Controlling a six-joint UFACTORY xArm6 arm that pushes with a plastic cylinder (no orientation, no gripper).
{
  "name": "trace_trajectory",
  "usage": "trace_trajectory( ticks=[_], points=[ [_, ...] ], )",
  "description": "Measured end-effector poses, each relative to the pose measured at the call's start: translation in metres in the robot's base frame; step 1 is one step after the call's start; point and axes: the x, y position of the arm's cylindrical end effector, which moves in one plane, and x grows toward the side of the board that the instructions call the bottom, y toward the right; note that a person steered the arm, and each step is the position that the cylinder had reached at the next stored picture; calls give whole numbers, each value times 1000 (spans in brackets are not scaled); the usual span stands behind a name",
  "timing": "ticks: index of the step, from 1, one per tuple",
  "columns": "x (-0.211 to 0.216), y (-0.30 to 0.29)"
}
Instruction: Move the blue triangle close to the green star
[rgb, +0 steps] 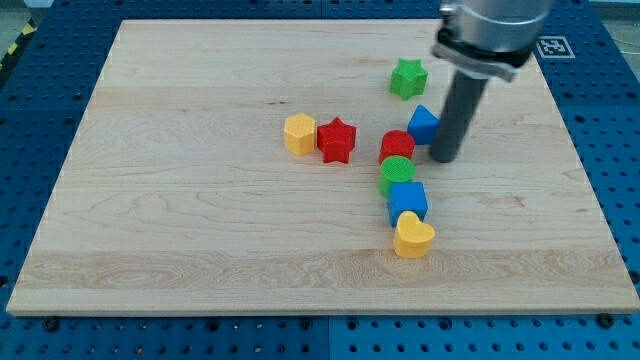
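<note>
1. Now my tip (446, 158) stands upright (a bare rod, nothing to open or close), touching the blue triangle (423, 123) from the view's right.
2. Triangle's apex points toward the view's top, just below the green star (408, 78); long axis unclear.

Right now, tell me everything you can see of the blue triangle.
The blue triangle is a small, solid-looking block of matte blue, plastic by its look, lying flat on the wooden board towards the view's right. My tip stands just to its right and slightly below, close enough that contact cannot be ruled out. The red cylinder sits against its lower left. The green star lies above it, apart.
</note>
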Motion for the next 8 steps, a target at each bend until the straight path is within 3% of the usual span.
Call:
trace_trajectory(
  ticks=[1, 2, 5, 6, 8],
  points=[
    [-11, -23],
    [-33, -7],
    [-15, -1],
    [-45, -1],
    [-33, -1]
  ],
)
